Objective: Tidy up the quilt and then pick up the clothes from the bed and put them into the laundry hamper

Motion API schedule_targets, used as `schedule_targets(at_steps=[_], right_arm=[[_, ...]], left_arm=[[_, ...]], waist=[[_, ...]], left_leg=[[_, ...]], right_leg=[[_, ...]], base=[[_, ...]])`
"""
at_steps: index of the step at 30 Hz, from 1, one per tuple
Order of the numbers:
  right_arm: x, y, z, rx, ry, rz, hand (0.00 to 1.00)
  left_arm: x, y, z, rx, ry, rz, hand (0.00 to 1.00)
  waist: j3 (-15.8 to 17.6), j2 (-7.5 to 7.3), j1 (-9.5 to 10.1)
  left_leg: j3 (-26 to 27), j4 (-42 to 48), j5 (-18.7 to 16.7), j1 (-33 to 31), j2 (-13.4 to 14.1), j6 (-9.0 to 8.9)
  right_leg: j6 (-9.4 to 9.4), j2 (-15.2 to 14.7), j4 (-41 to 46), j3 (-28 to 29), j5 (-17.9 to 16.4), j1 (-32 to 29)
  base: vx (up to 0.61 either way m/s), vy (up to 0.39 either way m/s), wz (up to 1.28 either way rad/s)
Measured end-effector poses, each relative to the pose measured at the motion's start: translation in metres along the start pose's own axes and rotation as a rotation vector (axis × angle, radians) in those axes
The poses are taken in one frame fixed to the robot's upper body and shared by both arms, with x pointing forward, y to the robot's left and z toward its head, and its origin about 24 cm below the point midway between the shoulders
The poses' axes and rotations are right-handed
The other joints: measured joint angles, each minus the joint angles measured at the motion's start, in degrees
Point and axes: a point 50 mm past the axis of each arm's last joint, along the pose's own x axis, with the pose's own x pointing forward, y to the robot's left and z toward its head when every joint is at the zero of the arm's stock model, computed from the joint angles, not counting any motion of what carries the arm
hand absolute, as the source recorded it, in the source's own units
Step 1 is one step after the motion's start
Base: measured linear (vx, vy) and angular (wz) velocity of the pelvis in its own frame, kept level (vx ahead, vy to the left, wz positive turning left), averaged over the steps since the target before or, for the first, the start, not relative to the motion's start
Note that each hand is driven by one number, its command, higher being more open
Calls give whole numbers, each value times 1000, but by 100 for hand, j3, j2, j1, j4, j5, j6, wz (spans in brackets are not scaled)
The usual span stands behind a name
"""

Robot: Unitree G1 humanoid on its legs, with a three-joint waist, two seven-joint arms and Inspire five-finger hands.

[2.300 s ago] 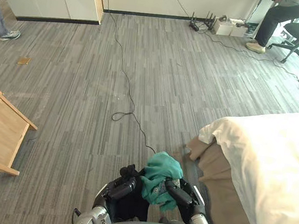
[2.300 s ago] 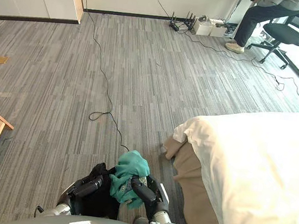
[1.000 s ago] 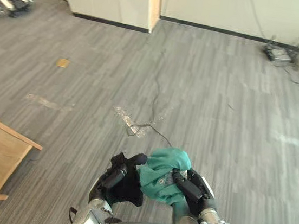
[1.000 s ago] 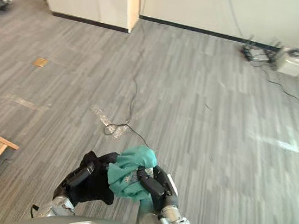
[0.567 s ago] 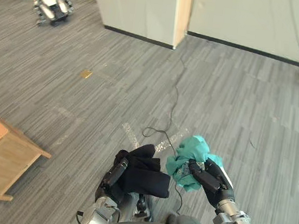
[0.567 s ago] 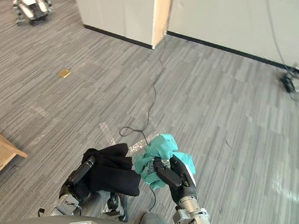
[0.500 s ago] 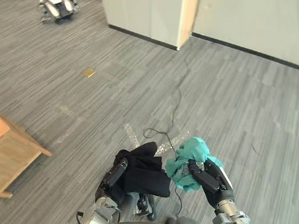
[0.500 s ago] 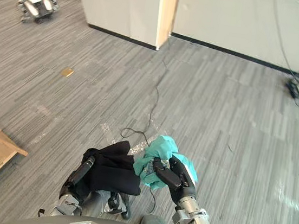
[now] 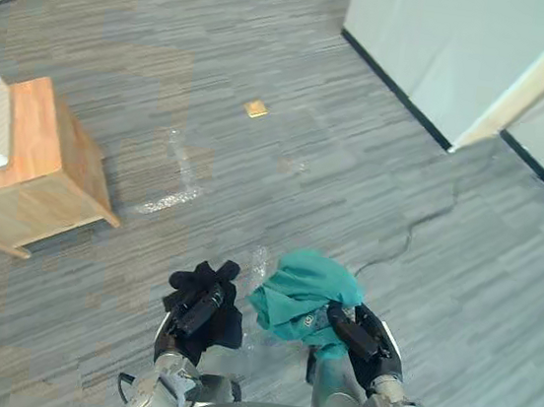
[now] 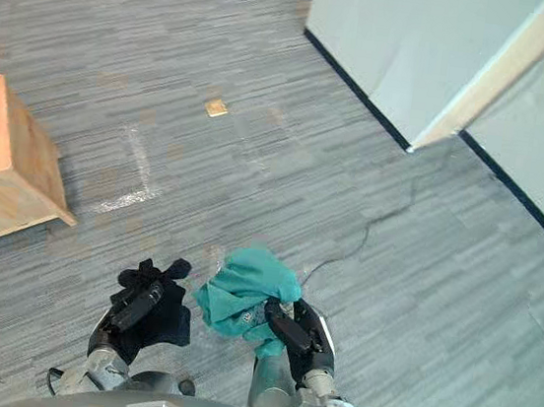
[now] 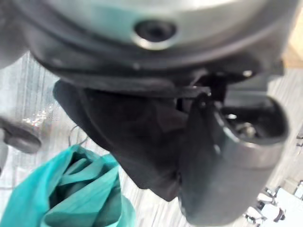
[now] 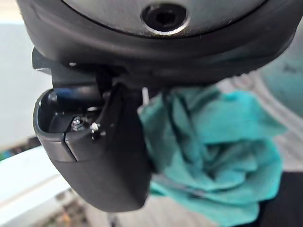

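Tally by kind: comes to 7 items.
2 garments, 1 teal garment point(image 9: 301, 289) and 1 black garment point(image 10: 172, 324); 2 hands, 1 left hand point(image 9: 202, 306) and 1 right hand point(image 9: 362, 342), each curled round 1 garment; 1 wooden cabinet point(image 9: 32, 174); 1 small tan square point(image 9: 256, 109) on the floor point(image 9: 351, 203); 1 pale wooden edge strip point(image 9: 531, 84) on the wall corner point(image 9: 421, 43).

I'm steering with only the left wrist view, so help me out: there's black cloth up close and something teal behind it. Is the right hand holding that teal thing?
Observer: Yes, the right hand is curled round the teal garment, beside the black garment in the left hand.
Operator: What's ahead on the left?
Observer: A wooden cabinet stands on the grey floor.
Operator: And on the right?
Observer: A white wall with a wooden edge.
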Motion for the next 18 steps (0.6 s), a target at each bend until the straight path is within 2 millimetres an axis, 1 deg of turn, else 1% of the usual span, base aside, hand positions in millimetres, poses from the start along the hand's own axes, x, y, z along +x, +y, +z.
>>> schedule_targets(at_steps=[1, 2, 3, 4, 5, 6, 7, 8, 9, 10, 11, 12, 13, 14, 15, 16, 17, 18], right_arm=[[-5, 0, -6, 10, 22, -9, 0], [-9, -2, -9, 14, 34, -27, 0], [-10, -7, -7, 1, 35, -41, 0], [-8, -9, 0, -11, 11, -54, 0], [-4, -9, 10, -7, -35, -69, 0], [-3, -9, 15, 7, -61, -77, 0], [-4, -11, 23, 37, -108, -97, 0], [-4, -12, 27, 45, -131, -112, 0], [-8, -14, 34, 58, -174, -143, 0], [-14, -19, 38, 48, -206, -170, 0], [-16, -21, 41, 35, -216, -176, 0], [-20, -25, 44, 12, -232, -186, 0], [-22, -28, 44, -6, -231, -182, 0], [-22, -28, 43, -9, -226, -177, 0], [-22, -28, 41, -17, -214, -161, 0], [-22, -28, 39, -40, -198, -147, 0], [-21, -28, 38, -53, -190, -142, 0], [-23, -30, 33, -59, -165, -137, 0]], left_arm=[[-4, 9, 0, 21, 15, 12, 0], [-6, 14, -1, 29, 33, 21, 0], [-5, 12, -7, 12, 52, 26, 0], [-6, 10, -11, -6, 64, 11, 0], [-5, 6, -12, -7, 71, -24, 0], [-5, 5, -13, -4, 74, -42, 0], [-2, 0, -15, 11, 88, -85, 0], [-1, -3, -16, 24, 93, -109, 0], [1, -10, -18, 53, 106, -157, 0], [0, -17, -25, 62, 127, -196, 0], [-1, -20, -29, 63, 137, -206, 0], [-4, -24, -36, 62, 154, -216, 0], [-6, -25, -37, 61, 156, -215, 0], [-6, -26, -36, 60, 149, -217, 0], [-5, -26, -33, 59, 133, -214, 0], [-5, -26, -31, 58, 119, -214, 0], [-5, -26, -30, 57, 114, -215, 0], [-5, -26, -28, 53, 102, -213, 0]], waist=[[-9, -114, -24], [-46, -106, -49], [-58, 73, -14], [-135, 289, 24], [-149, 310, -40], [-145, 287, -81], [-143, 237, -194], [-115, 192, -244], [-40, 154, -320], [45, 154, -243], [57, 188, -175], [59, 307, -99], [57, 364, -97], [55, 364, -93], [61, 355, -68], [64, 353, -51], [67, 353, -38], [80, 332, -4]], left_leg=[[-177, 17, -194, 295, 59, -280], [-315, 54, -298, 427, 192, -426], [-354, 97, -333, 437, 414, -506], [-303, 127, -196, 348, 725, -613], [-131, 163, 161, 174, 860, -557], [40, 168, 381, 84, 881, -512], [505, 154, 841, -28, 967, -438], [778, 174, 1066, -61, 997, -384], [1102, 686, 1442, -254, 1062, -322], [883, 1896, 1639, -643, 1006, -560], [655, 2544, 1512, -863, 873, -725], [430, 3540, 1223, -1284, 619, -824], [684, 4008, 952, -1663, 558, -623], [861, 4035, 850, -1815, 555, -460], [1140, 3836, 607, -2112, 536, -279], [1302, 3453, 448, -2343, 509, -218], [1357, 3174, 418, -2432, 484, -209], [1411, 2439, 432, -2496, 379, -235]], right_leg=[[-137, -31, 58, 38, 478, 45], [-124, 43, 434, 4, 1040, 27], [-240, 193, 694, -180, 864, -5], [-420, 394, 894, -395, 619, -83], [-553, 401, 1011, -564, 464, -168], [-619, 370, 1005, -666, 412, -172], [-747, 293, 936, -907, 325, -112], [-765, 258, 861, -998, 280, -15], [-762, 290, 677, -1120, 198, 271], [-791, 382, 380, -1128, 142, 654], [-864, 444, 243, -1083, 98, 801], [-1016, 597, 108, -1060, 11, 1069], [-1128, 708, 75, -1075, -56, 1245], [-1175, 741, 63, -1076, -89, 1293], [-1239, 766, 4, -1076, -137, 1439], [-1261, 765, -62, -1077, -185, 1580], [-1273, 759, -91, -1076, -225, 1657], [-1277, 713, -123, -1077, -324, 1830]], base=[[578, -702, 107], [474, -596, 81], [358, -413, 50], [391, -471, 42], [364, -476, 47], [301, -476, 73], [258, -449, 68], [272, -527, 90], [225, -487, 56], [132, -321, 29], [142, -200, -27], [139, -100, -39], [159, -120, -33], [134, -100, -22], [168, -94, -16], [198, -85, -11], [250, -50, 5], [268, -11, 16]])
